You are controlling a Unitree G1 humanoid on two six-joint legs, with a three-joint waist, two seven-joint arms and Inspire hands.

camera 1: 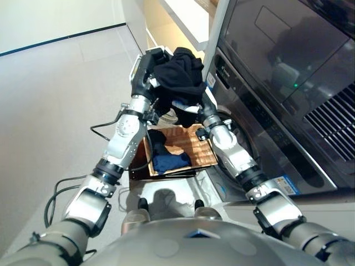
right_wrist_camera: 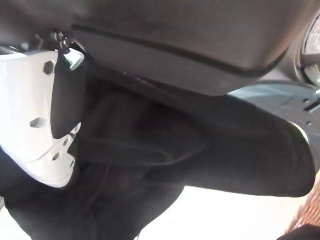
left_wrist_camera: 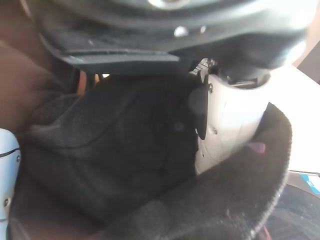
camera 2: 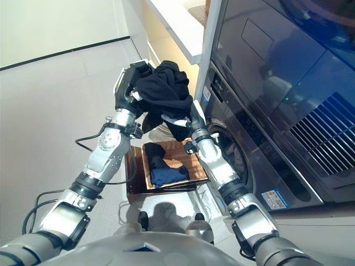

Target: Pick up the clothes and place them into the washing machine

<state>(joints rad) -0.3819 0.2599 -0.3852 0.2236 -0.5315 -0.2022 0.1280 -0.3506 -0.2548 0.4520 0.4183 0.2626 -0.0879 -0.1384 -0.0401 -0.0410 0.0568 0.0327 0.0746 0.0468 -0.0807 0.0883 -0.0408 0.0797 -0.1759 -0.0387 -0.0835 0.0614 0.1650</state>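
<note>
Toward the upper middle of the head views, the left hand point(camera 1: 145, 69) comes up from the lower left and presses into the left side of a bundle of black clothes point(camera 1: 178, 77). Its wrist view shows the white-covered thumb point(left_wrist_camera: 227, 117) sunk into dark cloth that wraps close about it, so the thumb at least is bedded in the bundle; whether the fingers curl round it I cannot tell, since the fabric hides them.

The bundle sits lifted between the two hands, well above the floor, with a fold hanging down from its underside. Directly below, in the middle of the frame, a wooden basket point(camera 1: 205, 155) still holds a dark blue garment point(camera 1: 166, 158), so more remains to fetch.

On the bundle's right side the right hand point(camera 2: 195, 113) goes in under the cloth; its wrist view shows the white thumb cover point(right_wrist_camera: 35, 117) against black fabric, the fingers buried, so their state is unclear too.

At the right of the frame stands the washing machine point(camera 1: 288, 83), its round door point(camera 2: 233, 155) low down beside the right forearm. To do this well, I'd judge both hands should keep squeezing inward evenly while swinging right and lowering, gathering the hanging fold so it doesn't catch on the door's rim.
</note>
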